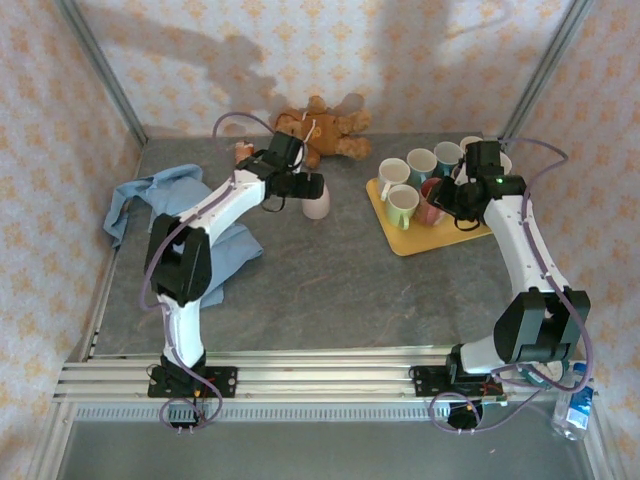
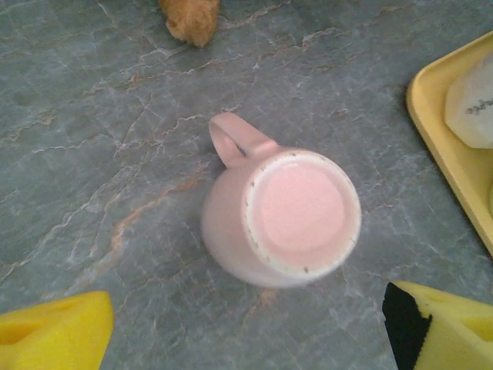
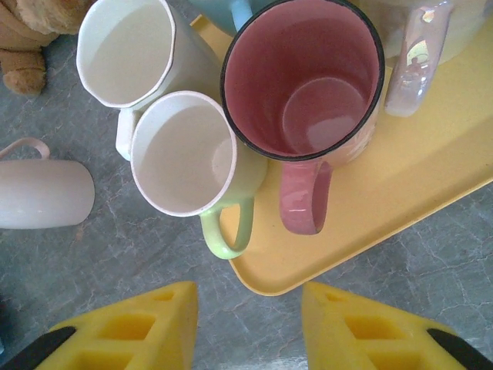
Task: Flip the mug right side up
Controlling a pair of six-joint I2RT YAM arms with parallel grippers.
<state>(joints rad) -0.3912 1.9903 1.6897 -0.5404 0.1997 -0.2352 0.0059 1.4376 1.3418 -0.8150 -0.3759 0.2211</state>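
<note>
The pale pink mug point(image 2: 281, 220) stands upside down on the grey stone tabletop, just left of the yellow tray point(image 3: 408, 185), its flat base facing up and its handle pointing away from the tray towards the teddy bear point(image 1: 325, 128). Nothing of the turning looks done yet.

The left gripper point(image 2: 246, 331) hangs above the mug with its yellow fingers spread wide, touching nothing. The right gripper point(image 3: 246, 324) hovers over the tray's near edge, jaws parted and empty, facing the green mug point(image 3: 185, 154) and the deep pink mug point(image 3: 304, 77).

I'd say the grasp, lift and flip are all left. The table between mug and tray is bare but narrow. There is more room on the near side, and the blue cloth point(image 1: 150, 200) lies well left.
</note>
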